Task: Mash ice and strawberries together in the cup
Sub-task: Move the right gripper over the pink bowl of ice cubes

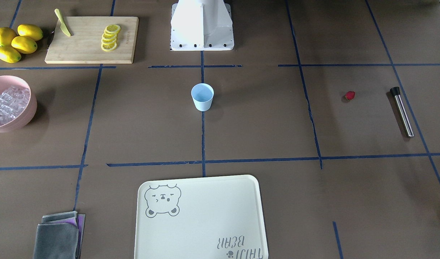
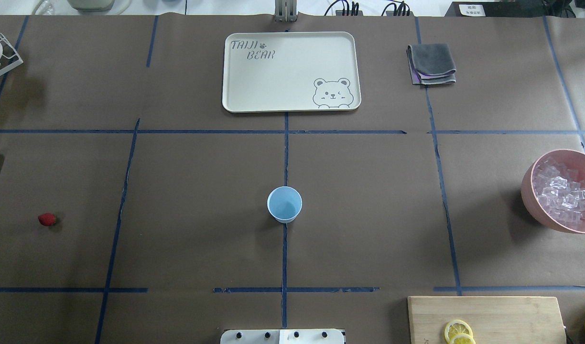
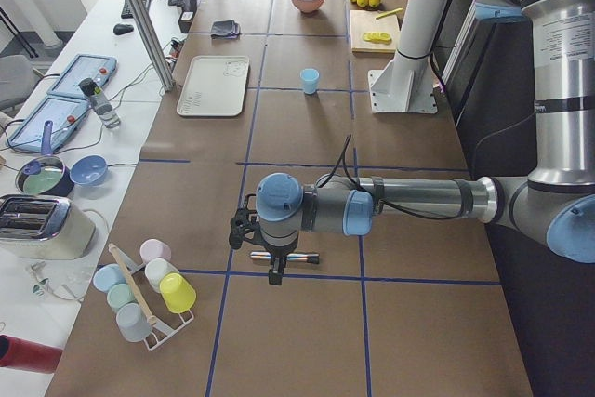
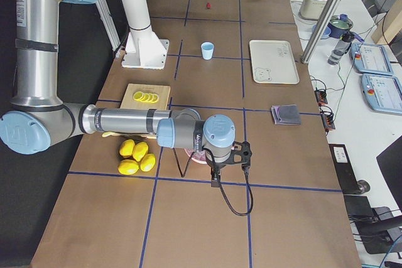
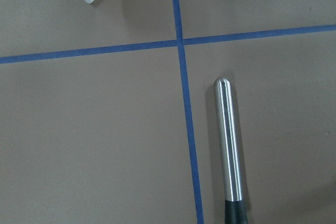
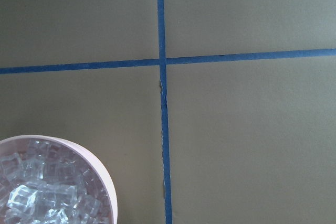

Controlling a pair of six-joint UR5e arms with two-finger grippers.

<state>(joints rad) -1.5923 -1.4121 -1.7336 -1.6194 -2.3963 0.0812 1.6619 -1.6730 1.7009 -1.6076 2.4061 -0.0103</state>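
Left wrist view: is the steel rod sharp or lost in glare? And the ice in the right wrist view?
Left wrist view: the slim steel rod with a black end is crisp, one bright streak along it, not washed out. Right wrist view: the clear ice cubes in the pink bowl glint but stay distinct; the frame crops the bowl.

the cup (image 1: 202, 97) is small, pale blue, tapered and has no handle. it stands upright and empty in the middle of the brown surface (image 1: 263, 122), right on a blue tape line (image 1: 203, 144). the ice (image 1: 6, 106), many small clear glassy cubes, is heaped in a pink bowl (image 1: 30, 114) on the robot's right, well apart from the cup. the strawberry piece (image 1: 349, 95), small and dark red, lies alone on the surface on the robot's left, also well apart from the cup.
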